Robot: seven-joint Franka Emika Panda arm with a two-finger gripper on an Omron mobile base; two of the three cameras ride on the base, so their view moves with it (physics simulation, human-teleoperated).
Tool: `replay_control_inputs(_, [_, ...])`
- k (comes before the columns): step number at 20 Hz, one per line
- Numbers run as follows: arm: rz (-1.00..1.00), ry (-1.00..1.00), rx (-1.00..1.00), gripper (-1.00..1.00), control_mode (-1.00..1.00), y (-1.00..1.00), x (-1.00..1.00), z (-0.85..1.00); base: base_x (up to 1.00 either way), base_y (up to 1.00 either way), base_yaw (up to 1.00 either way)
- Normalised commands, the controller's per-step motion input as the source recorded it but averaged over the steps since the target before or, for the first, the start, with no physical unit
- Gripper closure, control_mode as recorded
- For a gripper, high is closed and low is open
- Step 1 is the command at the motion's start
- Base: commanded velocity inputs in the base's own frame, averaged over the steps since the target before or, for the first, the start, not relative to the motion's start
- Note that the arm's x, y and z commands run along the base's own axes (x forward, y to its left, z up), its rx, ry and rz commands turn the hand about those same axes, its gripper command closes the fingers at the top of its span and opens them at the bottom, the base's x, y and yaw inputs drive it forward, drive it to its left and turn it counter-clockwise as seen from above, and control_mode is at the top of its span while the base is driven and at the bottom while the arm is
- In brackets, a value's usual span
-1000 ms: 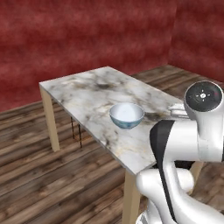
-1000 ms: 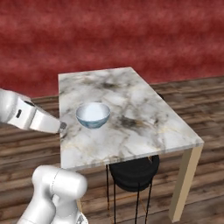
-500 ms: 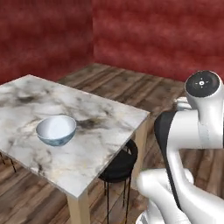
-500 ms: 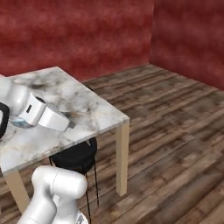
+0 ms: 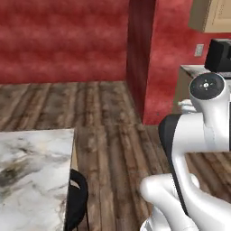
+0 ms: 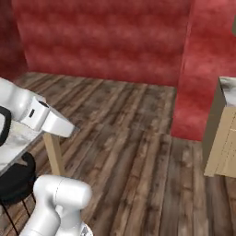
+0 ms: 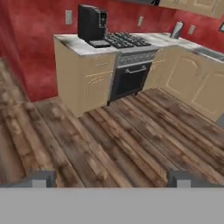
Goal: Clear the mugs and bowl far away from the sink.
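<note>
Pincer (image 7: 109,178) spread wide, holding nothing — facing the stove (image 7: 129,74) across bare floor

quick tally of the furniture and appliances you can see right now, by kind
marble-top table: 1
black stool: 1
coffee machine: 1
stove with oven: 1
Total: 4
</note>
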Motion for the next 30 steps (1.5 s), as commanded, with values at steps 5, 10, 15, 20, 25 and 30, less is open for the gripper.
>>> replay_control_inputs(5, [0.00,0.00,0.00,-1.00,1.00,0.00,0.00,0.00,0.00,0.00,-1.00])
replay_control_inputs(10, [0.00,0.00,0.00,-1.00,1.00,0.00,0.00,0.00,0.00,0.00,-1.00])
replay_control_inputs(15, [0.00,0.00,0.00,-1.00,1.00,0.00,0.00,0.00,0.00,0.00,-1.00])
replay_control_inputs(20, [0.00,0.00,0.00,-1.00,1.00,0.00,0.00,0.00,0.07,-0.13,-0.93])
replay_control_inputs(25, [0.00,0.00,0.00,-1.00,1.00,0.00,0.00,0.00,0.67,-0.21,-0.65])
replay_control_inputs(30, [0.00,0.00,0.00,-1.00,1.00,0.00,0.00,0.00,1.00,0.57,-0.26])
